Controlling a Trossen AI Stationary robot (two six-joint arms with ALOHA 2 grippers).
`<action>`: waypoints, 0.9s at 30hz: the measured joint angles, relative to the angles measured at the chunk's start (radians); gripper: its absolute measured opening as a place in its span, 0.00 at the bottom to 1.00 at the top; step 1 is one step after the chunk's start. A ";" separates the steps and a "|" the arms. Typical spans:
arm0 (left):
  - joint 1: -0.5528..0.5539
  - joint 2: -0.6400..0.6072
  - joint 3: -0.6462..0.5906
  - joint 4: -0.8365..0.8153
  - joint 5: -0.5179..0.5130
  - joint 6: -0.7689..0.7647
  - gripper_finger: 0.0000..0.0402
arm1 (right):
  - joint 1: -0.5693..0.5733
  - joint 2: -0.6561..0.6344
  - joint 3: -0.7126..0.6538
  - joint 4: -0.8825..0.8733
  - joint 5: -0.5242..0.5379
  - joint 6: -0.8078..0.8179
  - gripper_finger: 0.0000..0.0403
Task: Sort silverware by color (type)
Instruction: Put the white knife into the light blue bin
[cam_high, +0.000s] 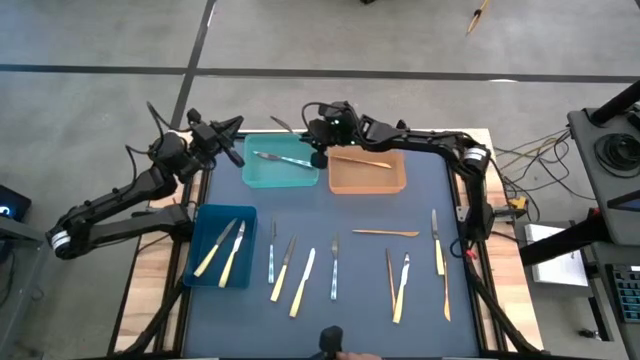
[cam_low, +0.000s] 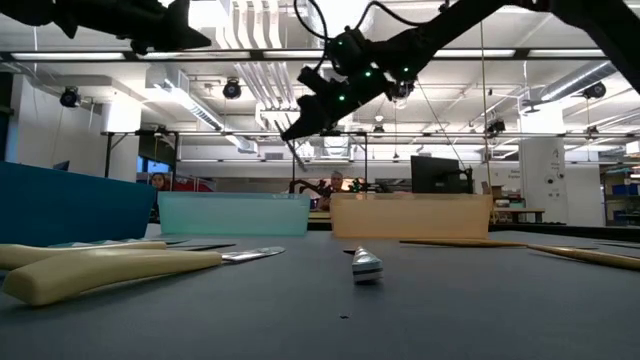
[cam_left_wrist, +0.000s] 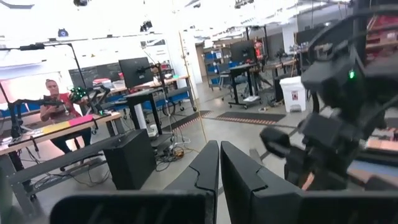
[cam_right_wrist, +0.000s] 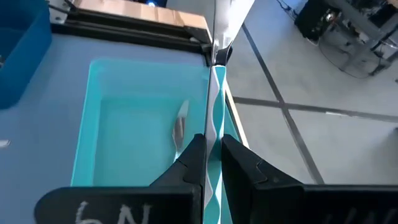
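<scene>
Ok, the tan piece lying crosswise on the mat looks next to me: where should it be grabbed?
Mid-handle, from straight above, fingers closing across the narrow width. The tan piece lies flat and alone on the mat, with bare mat along both long sides. The right gripper, nearest, is shut on a teal-and-white-handled piece over the teal bin.

Right gripper (cam_high: 318, 150) hangs right over the teal bin (cam_high: 262, 176) edge, orange bin (cam_high: 367, 181) just beside, so that corner's tight.
</scene>
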 joint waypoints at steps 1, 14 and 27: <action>0.000 -0.007 0.000 -0.002 0.000 -0.005 0.00 | 0.001 0.013 0.014 0.002 0.000 0.001 0.05; 0.000 -0.048 -0.001 -0.041 0.000 -0.019 0.00 | 0.021 0.228 0.246 -0.135 0.000 -0.006 0.05; 0.000 -0.048 -0.001 -0.091 0.000 -0.019 0.00 | 0.033 0.427 0.539 -0.418 0.012 -0.045 0.06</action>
